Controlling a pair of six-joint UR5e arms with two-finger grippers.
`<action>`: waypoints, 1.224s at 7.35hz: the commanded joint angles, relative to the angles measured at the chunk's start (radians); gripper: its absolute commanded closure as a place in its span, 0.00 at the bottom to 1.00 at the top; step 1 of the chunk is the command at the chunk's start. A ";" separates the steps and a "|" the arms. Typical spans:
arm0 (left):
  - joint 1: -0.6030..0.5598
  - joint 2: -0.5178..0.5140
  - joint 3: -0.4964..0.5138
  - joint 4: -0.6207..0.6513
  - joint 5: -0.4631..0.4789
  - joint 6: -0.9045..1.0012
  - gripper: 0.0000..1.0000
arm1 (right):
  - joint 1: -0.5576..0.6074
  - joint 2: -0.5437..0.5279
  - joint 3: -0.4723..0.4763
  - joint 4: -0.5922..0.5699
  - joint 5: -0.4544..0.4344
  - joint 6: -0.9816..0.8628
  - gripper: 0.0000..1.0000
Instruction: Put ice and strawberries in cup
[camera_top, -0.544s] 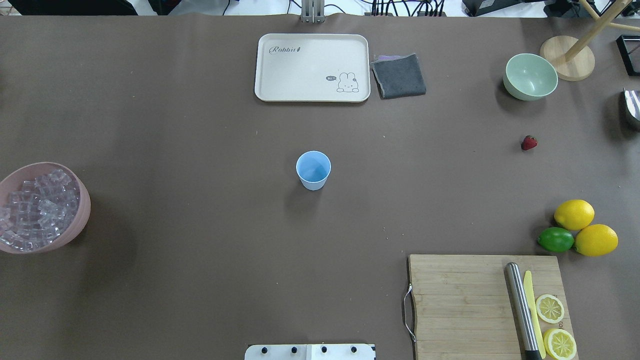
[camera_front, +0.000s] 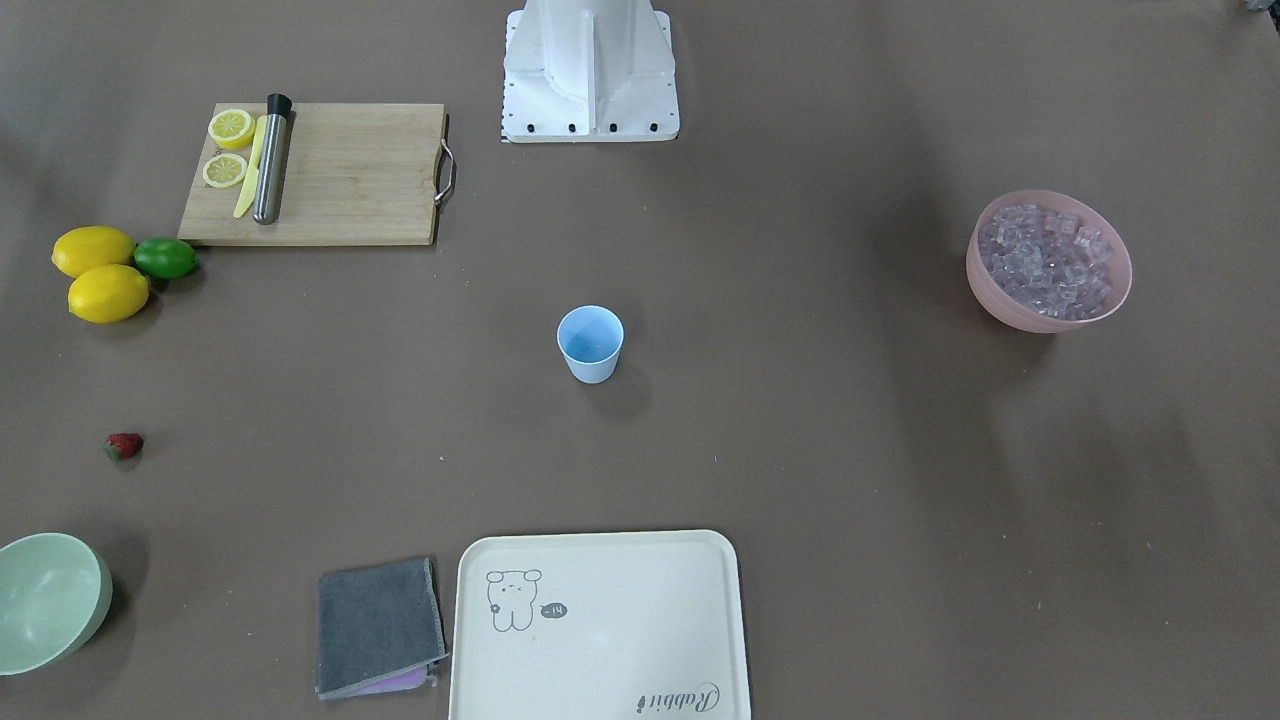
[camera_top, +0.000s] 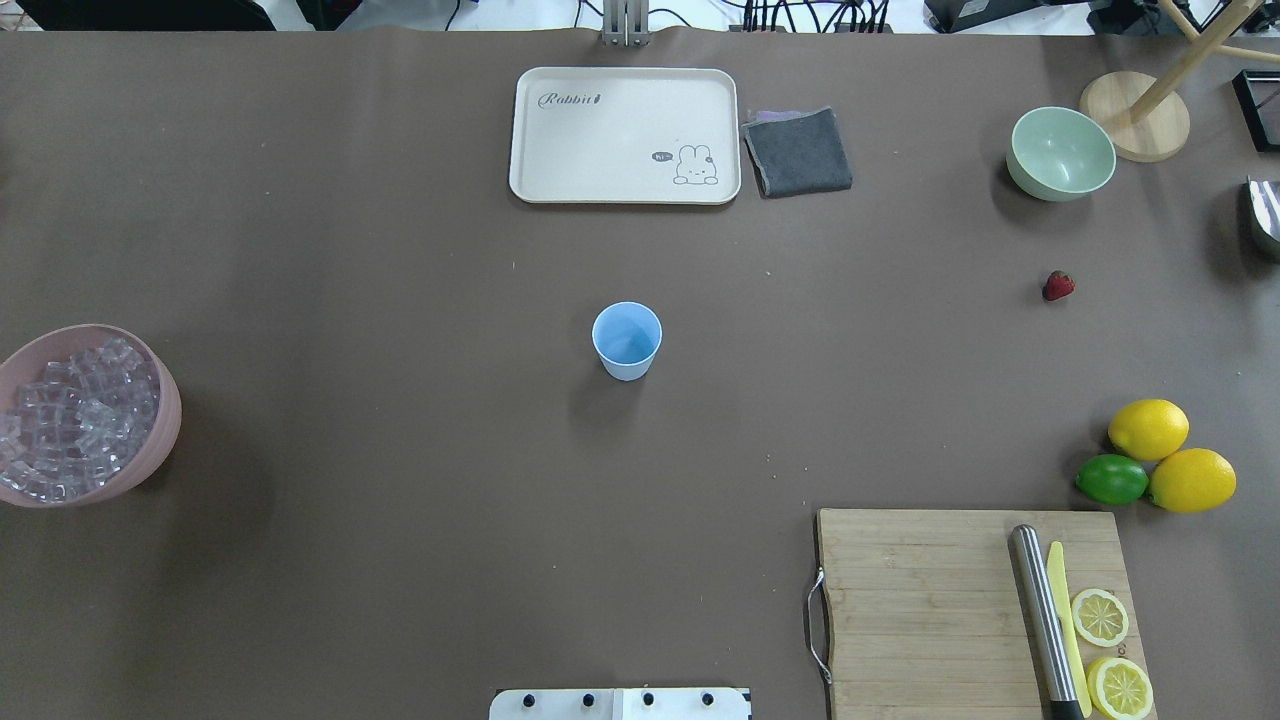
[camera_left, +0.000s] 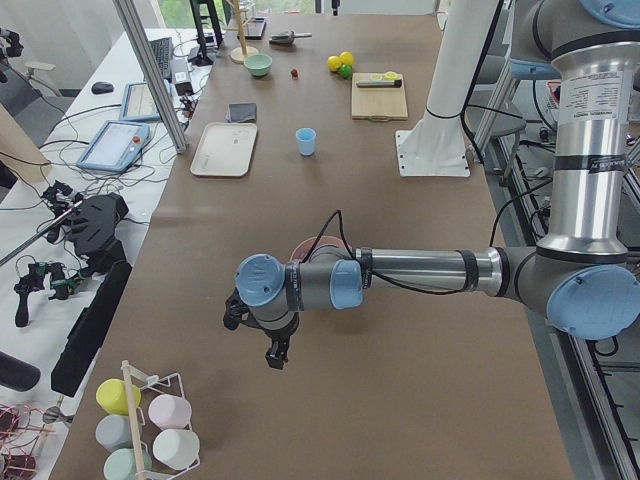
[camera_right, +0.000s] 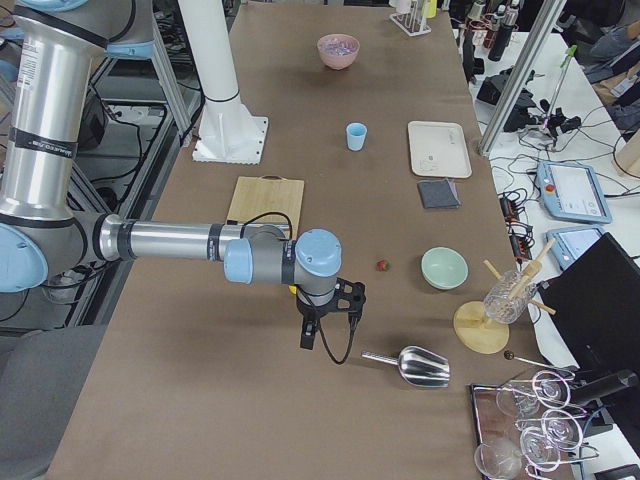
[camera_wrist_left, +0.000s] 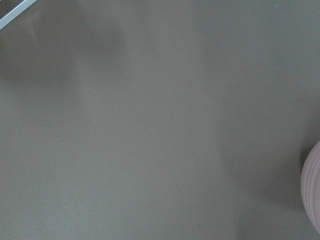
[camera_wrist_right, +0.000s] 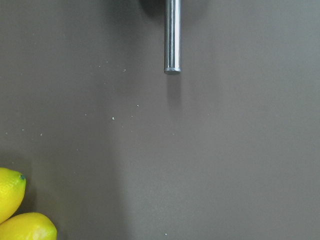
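Note:
The light blue cup (camera_top: 627, 340) (camera_front: 590, 343) stands upright at the table's middle, and it looks empty. Ice (camera_top: 70, 420) (camera_front: 1046, 262) fills a pink bowl (camera_top: 165, 425) at my left edge. One strawberry (camera_top: 1057, 286) (camera_front: 123, 446) lies alone on the table at my far right. Neither gripper shows in the overhead or front views. The left gripper (camera_left: 272, 350) hangs over bare table beyond the pink bowl; the right gripper (camera_right: 312, 335) hangs near a metal scoop (camera_right: 420, 366). Both are open.
A cream tray (camera_top: 530, 130), a grey cloth (camera_top: 798, 152) and a pale green bowl (camera_top: 1062, 153) sit at the far side. Two lemons (camera_top: 1148, 428) and a lime (camera_top: 1111, 479) lie near the cutting board (camera_top: 920, 610), which carries a steel muddler (camera_top: 1040, 615), a knife and lemon slices.

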 joint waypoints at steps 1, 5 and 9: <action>0.002 -0.002 0.000 -0.002 -0.001 0.000 0.01 | 0.000 0.007 0.035 0.003 0.000 0.002 0.00; 0.003 -0.002 -0.008 -0.005 -0.001 0.000 0.01 | 0.005 0.083 0.043 0.005 0.052 0.017 0.00; 0.006 -0.002 -0.006 -0.003 -0.001 0.000 0.01 | 0.014 0.093 0.054 0.065 0.067 0.024 0.00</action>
